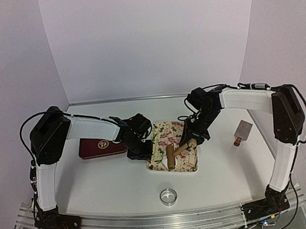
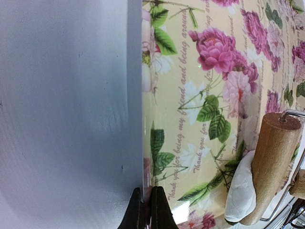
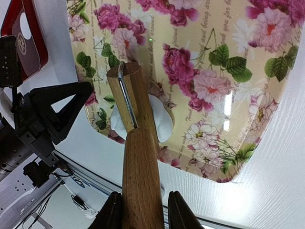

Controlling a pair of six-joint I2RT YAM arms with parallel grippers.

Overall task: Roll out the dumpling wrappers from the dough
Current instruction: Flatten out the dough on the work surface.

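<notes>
A white lump of dough (image 3: 162, 123) lies near the front left corner of the floral tray (image 1: 165, 132). The wooden roller (image 3: 127, 98) presses on top of it and covers its middle. My right gripper (image 3: 143, 212) is shut on the roller's wooden handle (image 3: 142, 176) and stands over the tray's right side (image 1: 192, 138). My left gripper (image 2: 147, 212) is shut on the tray's left rim (image 1: 144, 149). The left wrist view shows the dough (image 2: 240, 188) bulging out from under the roller's end (image 2: 272, 162). No dumpling wrappers are in view.
A shiny metal ring cutter (image 1: 169, 196) sits on the table in front of the tray. A dark red flat box (image 1: 99, 148) lies to the left, behind my left arm. A scraper with a red handle (image 1: 242, 132) lies to the right.
</notes>
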